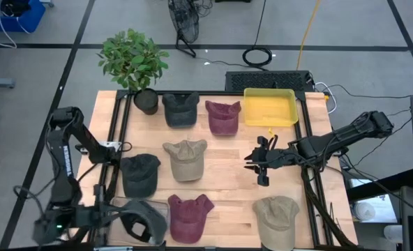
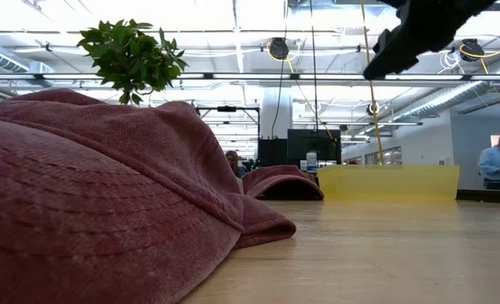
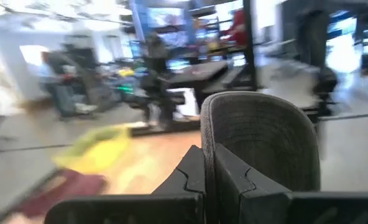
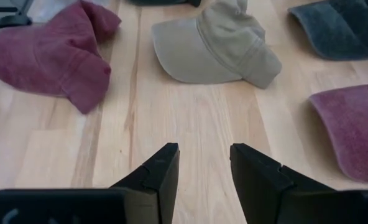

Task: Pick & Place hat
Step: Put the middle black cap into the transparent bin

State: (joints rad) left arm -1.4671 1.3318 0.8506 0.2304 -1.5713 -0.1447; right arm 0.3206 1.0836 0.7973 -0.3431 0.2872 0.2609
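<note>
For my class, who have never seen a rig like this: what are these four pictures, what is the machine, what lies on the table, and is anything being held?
The machine is two dark robot arms at a wooden table. One picture looks down from above, one looks level across the tabletop, and two come from cameras on the arms' wrists. On the table lie caps in grey, maroon and tan, a yellow tray and a potted plant. The left gripper is shut on a dark grey cap at the table's near left corner. The right gripper hovers open and empty over bare wood.

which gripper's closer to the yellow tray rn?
Right. The right gripper hovers open over bare table just below the yellow tray; the left gripper, shut on a dark cap, is at the far front-left corner.
</note>
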